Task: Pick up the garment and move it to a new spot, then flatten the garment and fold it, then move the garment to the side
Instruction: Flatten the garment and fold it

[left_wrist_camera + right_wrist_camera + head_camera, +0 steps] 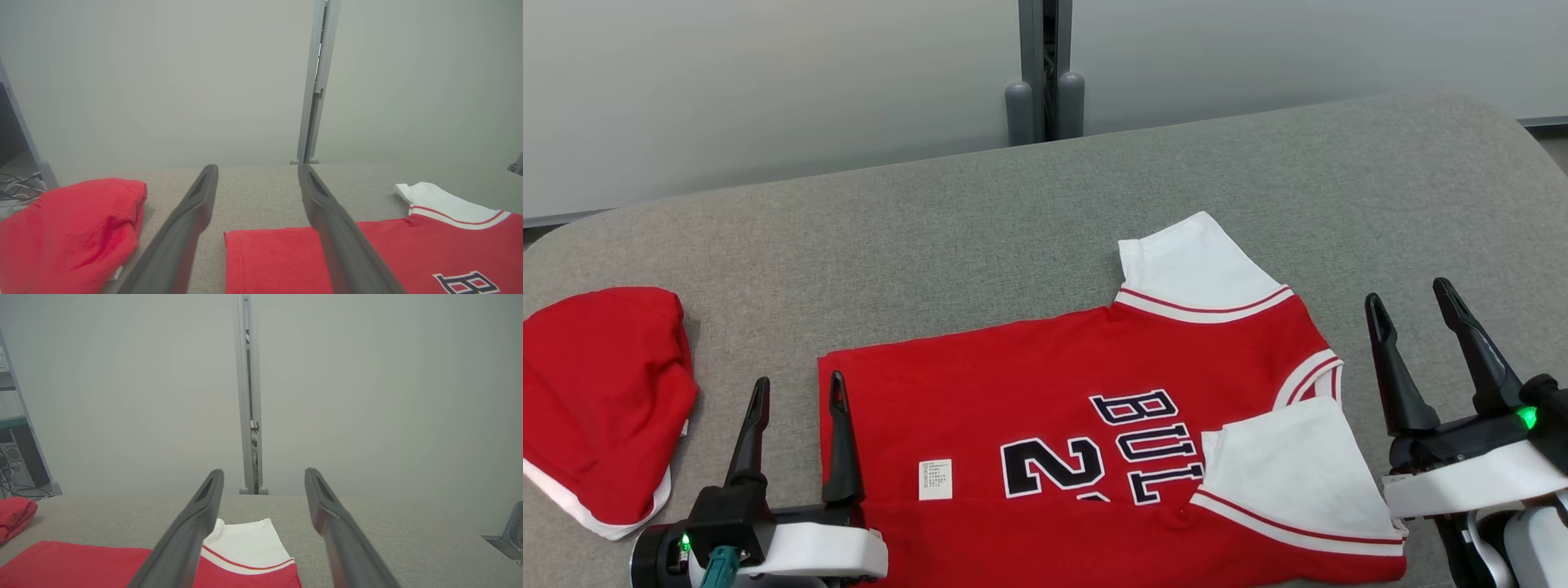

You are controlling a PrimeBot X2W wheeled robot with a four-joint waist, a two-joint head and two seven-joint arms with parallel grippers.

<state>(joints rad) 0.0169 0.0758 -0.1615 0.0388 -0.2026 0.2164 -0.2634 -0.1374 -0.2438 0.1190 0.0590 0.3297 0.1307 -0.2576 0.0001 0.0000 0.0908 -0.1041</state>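
Hovering with left gripper (799, 380) and right gripper (1408, 292) spread wide, empty, flanking the jersey (1013, 392); risks undoing the folded sleeve (1290, 465) by pinching one layer.

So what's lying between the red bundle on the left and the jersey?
The open left gripper and bare grey fabric surface, seen in the head view.

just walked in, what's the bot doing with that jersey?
Nothing is held right now. The red jersey lies spread on the grey table, print up, its near white sleeve folded over the front. The left claw hangs open at the hem end, and the right claw is open beside the collar end. A second red garment sits bunched at the left.
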